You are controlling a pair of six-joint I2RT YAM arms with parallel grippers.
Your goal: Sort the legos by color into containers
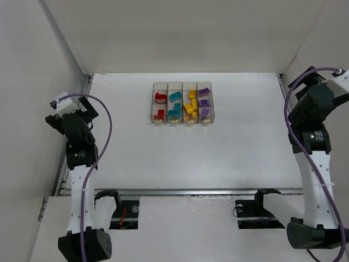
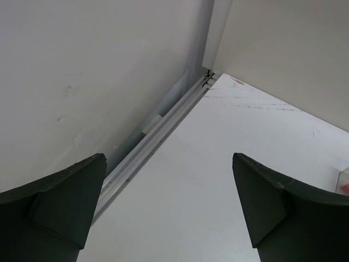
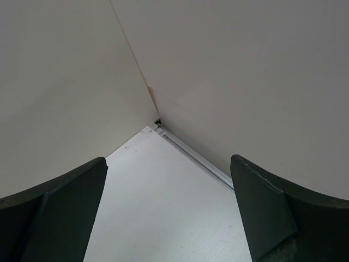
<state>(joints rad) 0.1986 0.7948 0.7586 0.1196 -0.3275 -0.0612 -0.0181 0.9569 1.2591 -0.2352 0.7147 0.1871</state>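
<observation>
Four clear bins (image 1: 182,121) joined in a row stand at the back middle of the table. Red legos (image 1: 160,99) lie in the leftmost bin, teal legos (image 1: 175,97) in the second, yellow legos (image 1: 191,106) in the third, purple legos (image 1: 204,93) in the rightmost. My left gripper (image 1: 64,103) is raised at the far left, open and empty; its fingers (image 2: 60,191) frame bare table. My right gripper (image 1: 327,82) is raised at the far right, open and empty; its fingers (image 3: 267,202) frame the back right corner.
White walls enclose the table on the left, back and right. A metal rail (image 2: 158,136) runs along the left wall and another rail (image 3: 196,155) along the right wall. A corner of the bins (image 2: 344,183) shows at the left wrist view's right edge.
</observation>
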